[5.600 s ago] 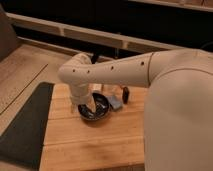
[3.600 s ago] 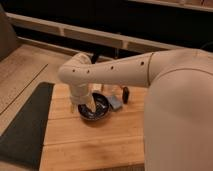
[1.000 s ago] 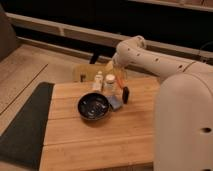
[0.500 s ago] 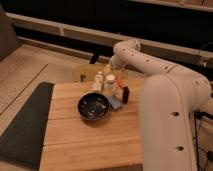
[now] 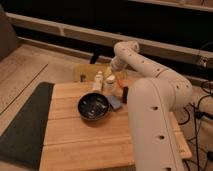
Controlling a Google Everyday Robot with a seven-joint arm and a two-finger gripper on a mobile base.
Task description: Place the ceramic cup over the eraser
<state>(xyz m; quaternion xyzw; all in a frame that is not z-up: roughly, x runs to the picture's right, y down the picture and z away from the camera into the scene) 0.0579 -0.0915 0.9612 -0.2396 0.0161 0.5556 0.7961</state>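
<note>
A small whitish cup [image 5: 109,85] stands at the back of the wooden table [image 5: 90,145], right of a slim white bottle [image 5: 98,80]. A small black block, the eraser [image 5: 125,94], lies to the cup's right, partly behind my arm. My gripper [image 5: 118,74] hangs at the end of the white arm, just above and behind the cup, next to an orange item [image 5: 120,80]. The cup rests on the table.
A dark bowl [image 5: 93,106] sits mid-table in front of the bottle. A flat grey-blue pad [image 5: 115,102] lies at its right. My white arm [image 5: 150,115] covers the table's right side. A dark mat [image 5: 22,125] lies left, and a yellowish box [image 5: 84,72] stands behind.
The arm has lifted off the bowl and swung to the back of the table. In the last second the gripper has kept moving just above and behind the cup, with the arm still filling much of the right side.
</note>
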